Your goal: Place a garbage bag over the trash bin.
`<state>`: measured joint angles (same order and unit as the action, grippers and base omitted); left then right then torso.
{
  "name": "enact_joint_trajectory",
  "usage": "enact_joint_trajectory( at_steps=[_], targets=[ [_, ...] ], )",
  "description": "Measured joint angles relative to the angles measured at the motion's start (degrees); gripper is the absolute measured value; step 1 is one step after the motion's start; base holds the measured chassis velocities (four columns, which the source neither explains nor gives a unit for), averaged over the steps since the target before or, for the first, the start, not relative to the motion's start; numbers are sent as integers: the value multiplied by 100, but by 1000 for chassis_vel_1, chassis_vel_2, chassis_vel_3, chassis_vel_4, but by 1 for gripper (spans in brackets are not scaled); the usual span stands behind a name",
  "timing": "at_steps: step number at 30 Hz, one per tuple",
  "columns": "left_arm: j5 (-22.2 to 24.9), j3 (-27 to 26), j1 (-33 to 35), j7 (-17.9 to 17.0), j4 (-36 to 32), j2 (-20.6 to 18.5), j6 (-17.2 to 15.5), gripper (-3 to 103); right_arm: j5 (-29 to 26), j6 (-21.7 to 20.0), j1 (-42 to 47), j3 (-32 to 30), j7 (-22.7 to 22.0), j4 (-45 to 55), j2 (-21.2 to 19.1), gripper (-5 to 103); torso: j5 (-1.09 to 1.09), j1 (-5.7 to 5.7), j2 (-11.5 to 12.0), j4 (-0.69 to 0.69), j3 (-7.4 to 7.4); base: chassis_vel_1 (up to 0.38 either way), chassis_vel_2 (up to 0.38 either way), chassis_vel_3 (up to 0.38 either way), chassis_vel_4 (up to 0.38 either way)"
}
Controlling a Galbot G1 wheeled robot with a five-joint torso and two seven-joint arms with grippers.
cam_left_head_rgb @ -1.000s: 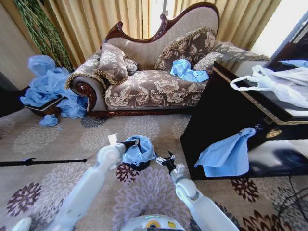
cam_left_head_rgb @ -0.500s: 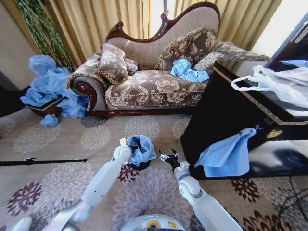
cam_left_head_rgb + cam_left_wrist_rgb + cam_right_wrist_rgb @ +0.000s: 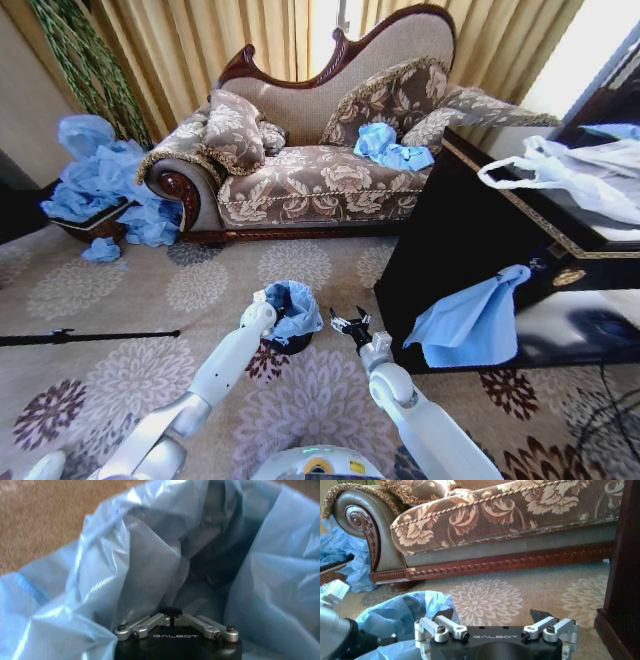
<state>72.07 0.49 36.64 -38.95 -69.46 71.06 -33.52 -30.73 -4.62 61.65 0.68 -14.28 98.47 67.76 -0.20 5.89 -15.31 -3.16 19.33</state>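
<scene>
head view: the garbage bag (image 3: 291, 309) drapes the trash bin (image 3: 290, 345) on the carpet; the left gripper (image 3: 264, 298) touches its left rim, nearer than a second ago. the right gripper (image 3: 349, 327) waits just right, splayed.

left wrist view: fingers pressed together inside the film.

right wrist view: jaws spread, empty.
</scene>
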Motion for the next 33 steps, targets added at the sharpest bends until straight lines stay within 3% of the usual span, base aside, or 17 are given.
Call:
enact_joint_trajectory(
  at_steps=[7,15,26,30,32,33],
  targets=[
    [316,184,-4,-265,124,44,-56,0,7,-7,-9,25,-25,1,66,100,3,-1,0,1,-2,0,0,0,0],
    [233,49,-162,-216,345,201,29,0,14,-6,-23,12,-60,35,91,100,-2,-1,0,0,0,0,0,0,0],
    [-326,-3,-442,438,578,286,152,0,50,-2,11,47,-68,37,160,100,1,0,0,0,0,0,0,0,0],
    [-725,13,-616,954,1033,478,309,0,58,-2,2,72,-68,-3,170,100,1,0,0,0,0,0,0,0,0],
    [-837,38,-648,1052,1095,502,322,0,58,-3,2,74,-68,-7,168,100,1,0,0,-1,0,0,0,0,0],
    [-1134,102,-682,1298,1175,534,343,0,57,-3,-8,86,-68,-22,166,100,1,0,0,-1,0,0,0,0,0]
  ],
)
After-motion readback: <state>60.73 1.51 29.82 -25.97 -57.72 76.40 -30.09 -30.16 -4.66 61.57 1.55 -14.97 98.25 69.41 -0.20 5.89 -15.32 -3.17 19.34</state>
